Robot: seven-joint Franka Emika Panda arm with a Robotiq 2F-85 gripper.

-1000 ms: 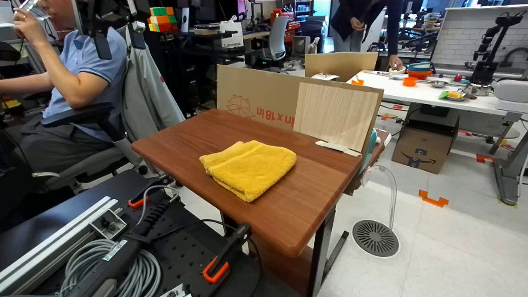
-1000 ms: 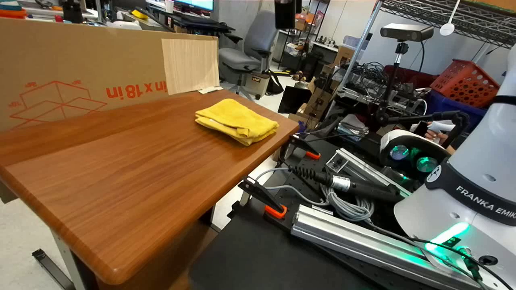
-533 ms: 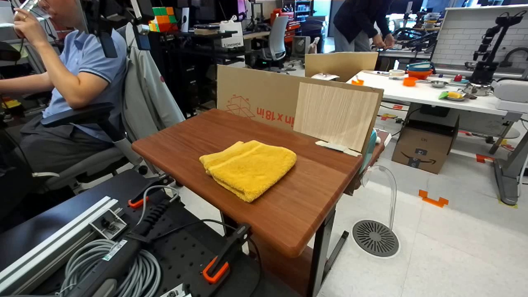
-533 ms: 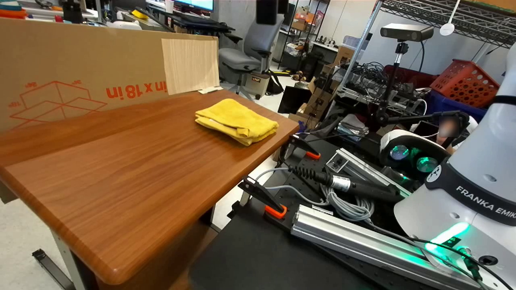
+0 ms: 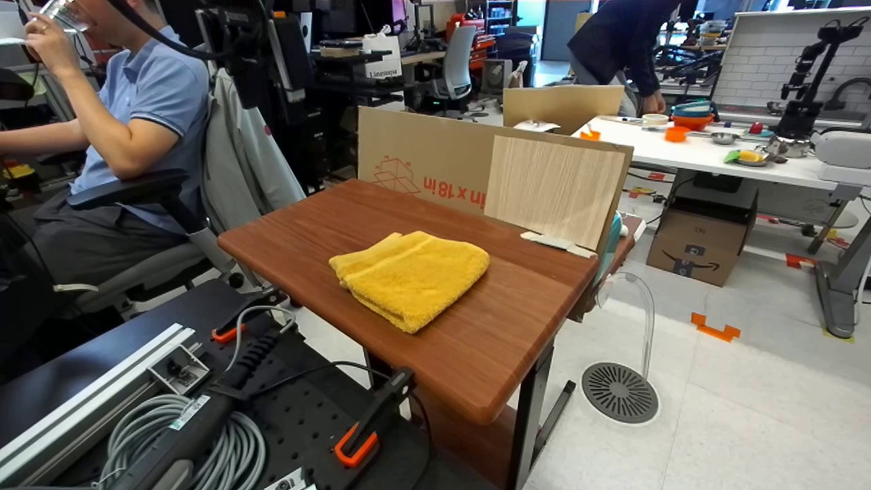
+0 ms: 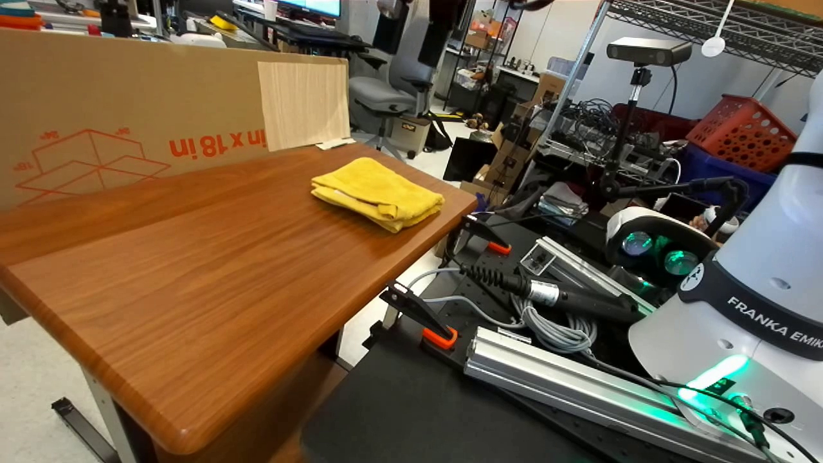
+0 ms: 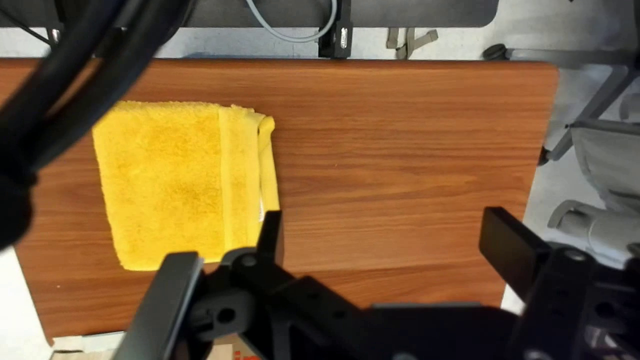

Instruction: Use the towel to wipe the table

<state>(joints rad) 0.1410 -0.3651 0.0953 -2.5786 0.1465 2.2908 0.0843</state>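
A folded yellow towel (image 5: 412,280) lies flat on the brown wooden table (image 5: 517,340). In an exterior view the towel (image 6: 376,191) is near the table's (image 6: 193,276) edge beside the black bench. My gripper (image 6: 415,48) hangs high above the table at the top of that view, and its dark body (image 5: 269,88) also shows at the top in an exterior view. In the wrist view the gripper (image 7: 382,215) is wide open and empty, over bare table (image 7: 400,140). The towel (image 7: 165,185) shows to its left, one finger overlapping its lower right corner in view.
A cardboard panel (image 5: 422,150) with a pale wood-grain sheet (image 5: 554,190) stands along the table's far edge. Black clamps with orange handles (image 5: 355,446), coiled grey cable (image 5: 231,435) and an aluminium bar (image 6: 566,392) lie on the bench. A seated person (image 5: 143,122) is beside the table.
My gripper has moved rightward in one exterior view and leftward in the other, and has turned so both fingers show. The towel has not moved. A person in the background shifted.
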